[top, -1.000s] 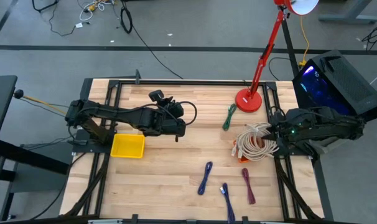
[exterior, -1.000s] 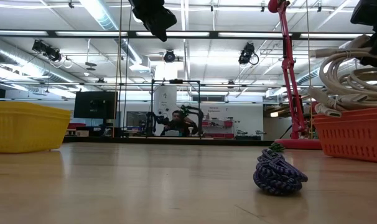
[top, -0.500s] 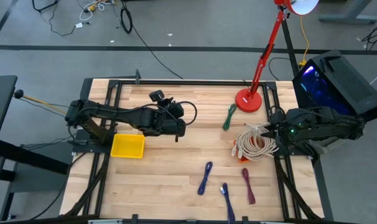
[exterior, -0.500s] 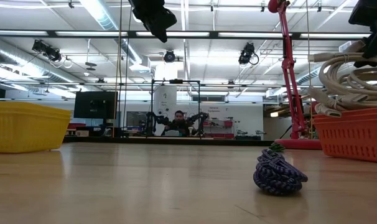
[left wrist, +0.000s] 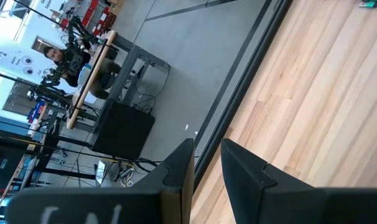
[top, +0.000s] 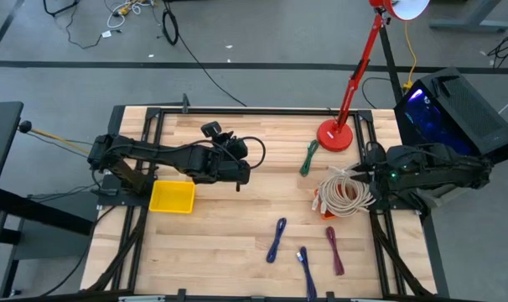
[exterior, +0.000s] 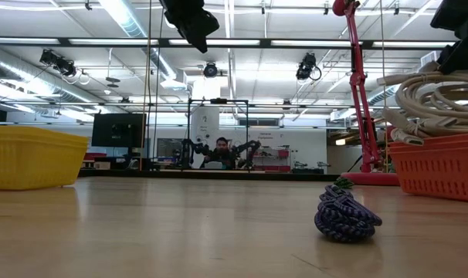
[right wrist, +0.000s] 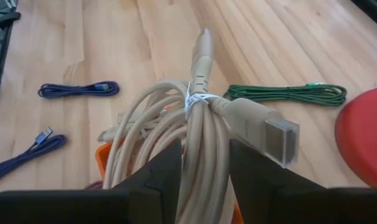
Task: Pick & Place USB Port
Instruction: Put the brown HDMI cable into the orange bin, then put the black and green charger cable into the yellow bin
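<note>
A coiled beige USB cable bundle (top: 344,193) lies on an orange basket (exterior: 439,166) at the table's right side, with its flat metal plug (right wrist: 280,140) sticking out. My right gripper (top: 368,176) is shut on the coil. My left gripper (top: 242,173) hangs open and holds nothing, high above the table's middle, right of the yellow bin (top: 172,197). The left wrist view shows only bare gap between its fingers (left wrist: 207,171). My right gripper pinches the coil's bunched strands (right wrist: 204,146) between its two fingers, just below the white tie (right wrist: 196,101). The fingers slant down from the table's right side, one on each side of the coil. The bundle's lower loops (exterior: 427,116) rest on the orange basket.
A green cable (top: 309,158) lies by the red lamp base (top: 335,134). Two blue-purple cables (top: 277,239) (top: 306,262) and a maroon one (top: 334,250) lie toward the near edge. A black computer case (top: 455,109) stands off the right edge.
My right gripper has turned a little in place. The upper strands of the beige bundle have swung lower with it, while the loops on the basket have stayed put.
</note>
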